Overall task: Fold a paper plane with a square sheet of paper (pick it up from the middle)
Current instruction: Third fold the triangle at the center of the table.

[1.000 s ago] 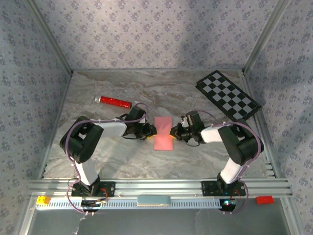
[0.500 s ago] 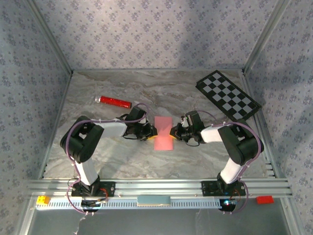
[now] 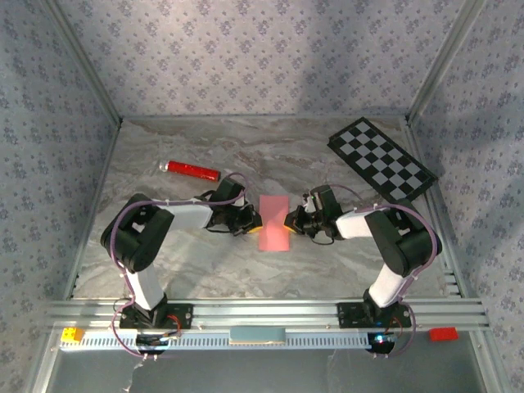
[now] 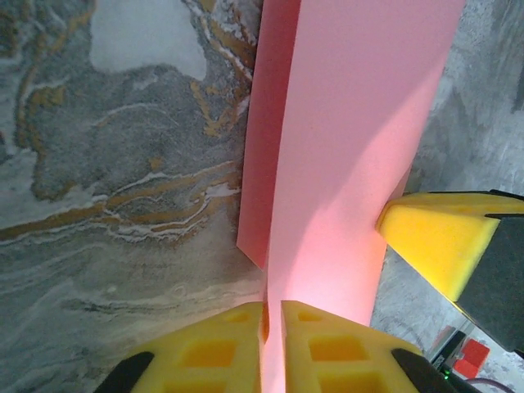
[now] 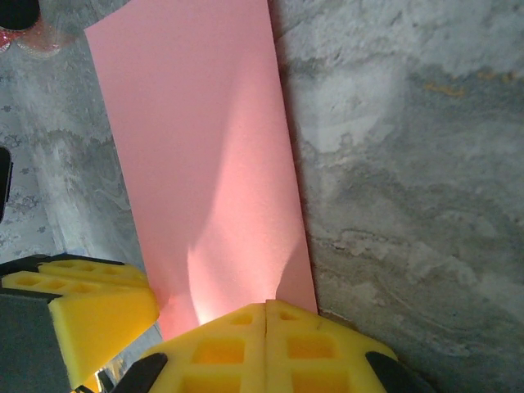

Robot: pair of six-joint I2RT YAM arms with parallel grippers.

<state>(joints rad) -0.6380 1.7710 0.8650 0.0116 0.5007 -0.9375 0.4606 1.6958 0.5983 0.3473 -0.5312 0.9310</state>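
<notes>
— So, from the top view, where was it?

— The square sheet of paper [image 3: 275,223], creased to a narrow pink strip, lay in the middle of the table [image 3: 311,270]. The left gripper [image 3: 252,221] was at its left edge and the right gripper [image 3: 288,221] at its right. The red cylinder [image 3: 193,170] and the checkerboard [image 3: 381,159] sat well apart from it, toward the back. From up there I couldn't tell how either pair of jaws stood.

— And the left wrist view?

— That one settled it. The left gripper's yellow fingers [image 4: 213,344] were still closing on the sheet's edge, a sliver of pink showing between them. It also showed two layers, a lower flap peeking out beside the upper one, which the overhead view flattened away.

— The right wrist view?

— The right gripper's pads [image 5: 221,344] were pressed together at the opposite edge, with the paper running up to their tips. Whether a layer sat in the seam, I couldn't tell.

— How would it handle?

— Light, thin and limp, I'd judge. It would sag or buckle if gripped at one corner, and tear or crease wrongly if pulled hard. Smooth paper could also slip from the foam. Taking hold at the middle of each long edge looked the sound choice, with gentle, even tension.
</notes>
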